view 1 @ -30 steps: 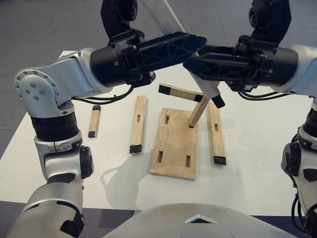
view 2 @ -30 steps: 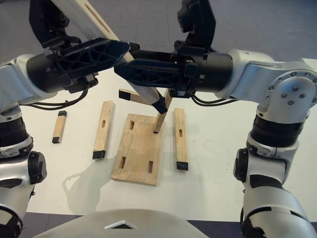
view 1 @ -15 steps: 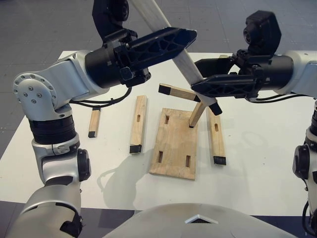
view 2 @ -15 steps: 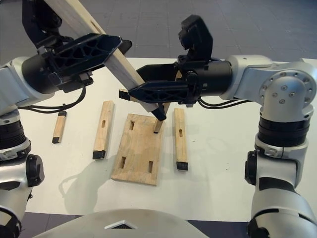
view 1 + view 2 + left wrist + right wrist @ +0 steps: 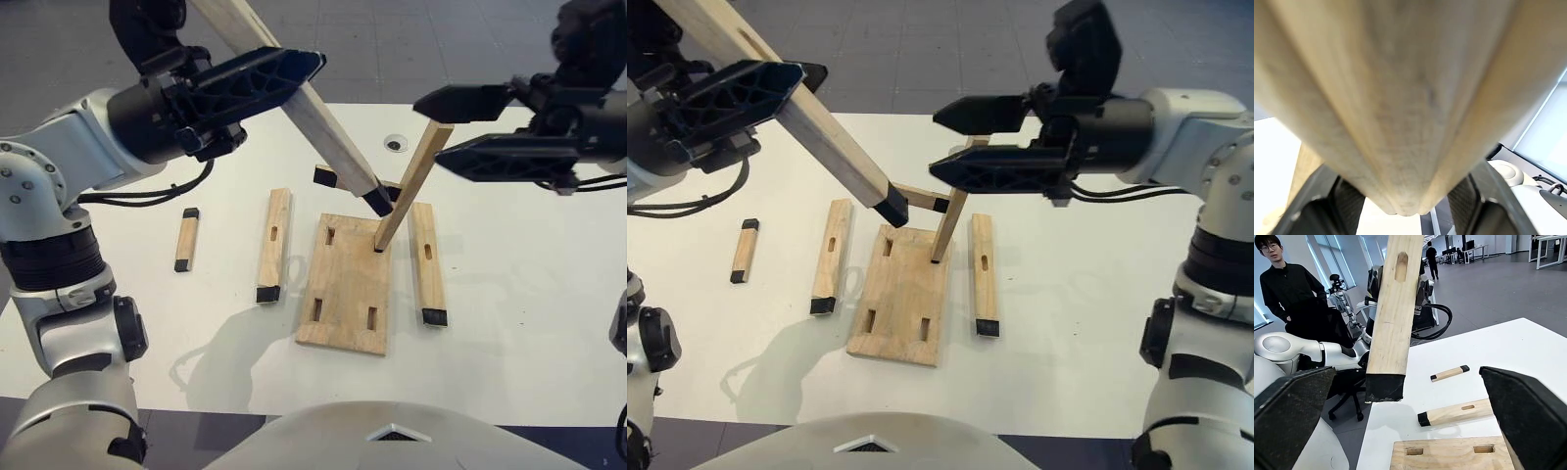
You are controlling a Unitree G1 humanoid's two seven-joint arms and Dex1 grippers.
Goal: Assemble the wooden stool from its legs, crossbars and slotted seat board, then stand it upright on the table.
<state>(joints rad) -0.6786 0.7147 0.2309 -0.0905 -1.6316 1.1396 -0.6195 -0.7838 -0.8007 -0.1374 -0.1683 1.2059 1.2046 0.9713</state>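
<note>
Left eye view: left gripper clamps a leg angled toward the seat board, probably for fitting; right gripper, jaws wide, is above the standing leg at the board's one o'clock.

On the white table, the seat board is flanked by a left leg and a right leg; a short crossbar is laid nearer the left edge.

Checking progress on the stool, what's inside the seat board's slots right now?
One leg stands tilted in the far right slot of the seat board; the other three slots show empty. How deep its end sits is hidden inside the slot.
</note>
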